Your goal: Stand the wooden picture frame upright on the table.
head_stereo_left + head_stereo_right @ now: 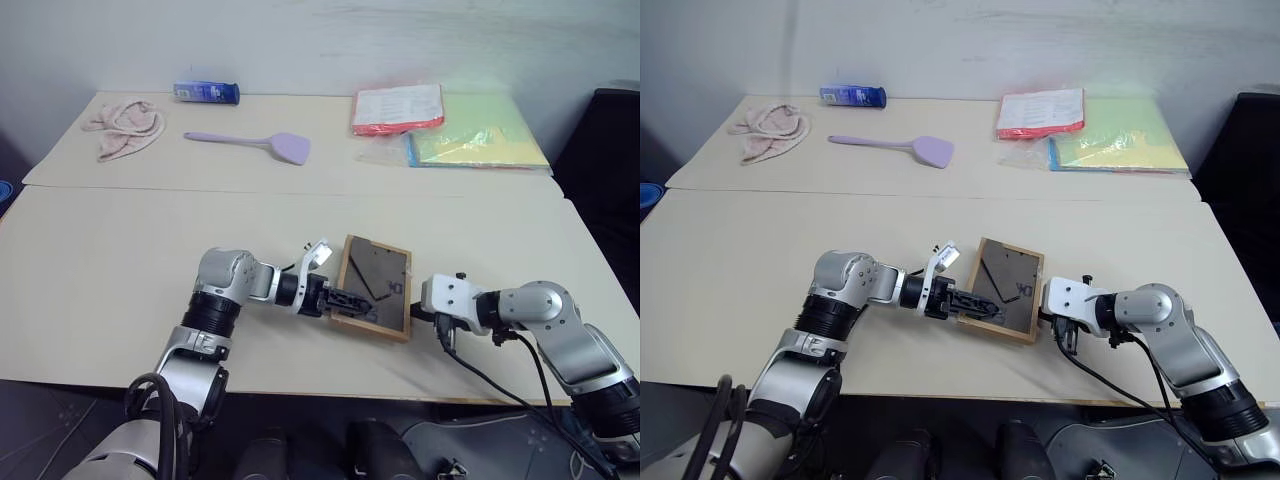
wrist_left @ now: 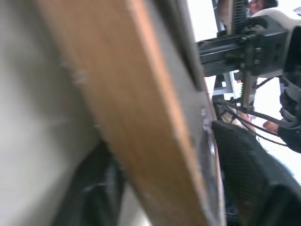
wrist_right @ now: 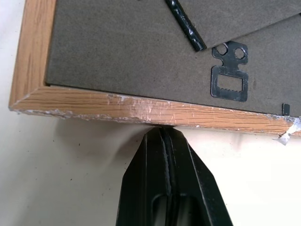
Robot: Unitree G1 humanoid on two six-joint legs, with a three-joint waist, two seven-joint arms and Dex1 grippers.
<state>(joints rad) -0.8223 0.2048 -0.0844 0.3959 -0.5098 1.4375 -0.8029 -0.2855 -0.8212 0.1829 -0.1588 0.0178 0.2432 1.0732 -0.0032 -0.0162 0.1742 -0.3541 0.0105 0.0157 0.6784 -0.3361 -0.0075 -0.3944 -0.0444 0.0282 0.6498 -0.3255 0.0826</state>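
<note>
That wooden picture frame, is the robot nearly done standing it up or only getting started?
Only started. The wooden picture frame lies back-up on the table, its dark backing and metal hanger facing up. In hand: the left claw is at the frame's left edge, one finger over and one under it, while the right claw, shut, presses its tip against the opposite edge. Left: lifting it and setting it upright.
</note>
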